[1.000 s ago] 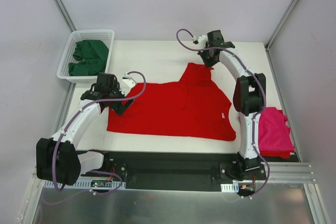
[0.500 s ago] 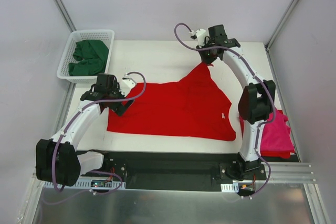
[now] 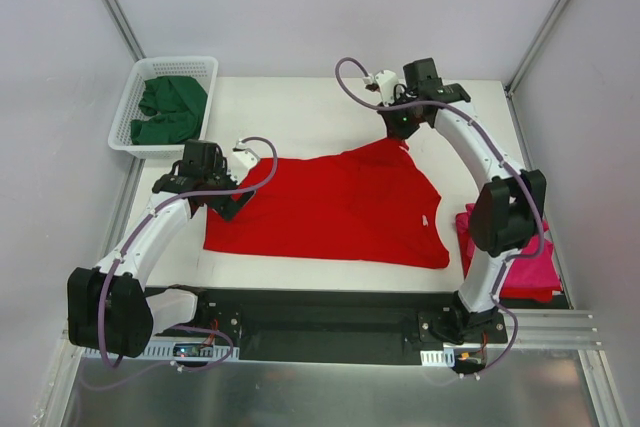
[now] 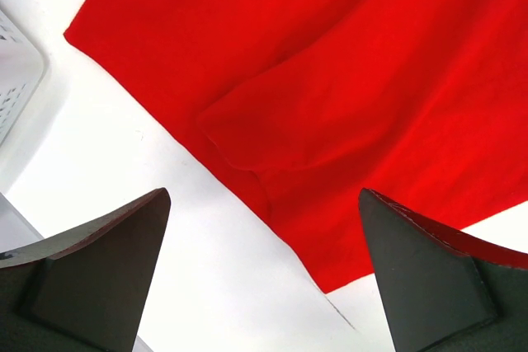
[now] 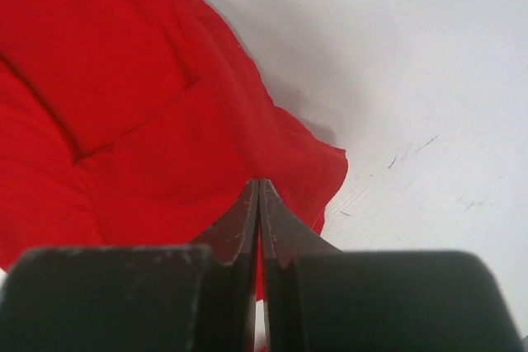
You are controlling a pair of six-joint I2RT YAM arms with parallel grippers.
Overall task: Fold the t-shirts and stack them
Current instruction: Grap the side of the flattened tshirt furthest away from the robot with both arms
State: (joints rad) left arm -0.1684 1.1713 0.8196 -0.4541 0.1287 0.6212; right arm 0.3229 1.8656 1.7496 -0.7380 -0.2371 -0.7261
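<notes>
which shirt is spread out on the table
The red t-shirt, spread mid-table; the green ones sit bunched in the basket, the pink one folded at right.

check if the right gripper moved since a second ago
Yes. The right gripper, shut on the red t-shirt, has risen, lifting the shirt's corner.

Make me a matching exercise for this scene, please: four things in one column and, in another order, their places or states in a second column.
Column one:
1. red t-shirt
2. pink t-shirt
3. green t-shirts
4. left gripper

Column two:
A. inside the white basket
B. open, above a shirt's edge
C. spread in the middle of the table, one corner pinched by the right gripper
D. lying at the near right edge

Pairs: 1-C, 2-D, 3-A, 4-B
</notes>
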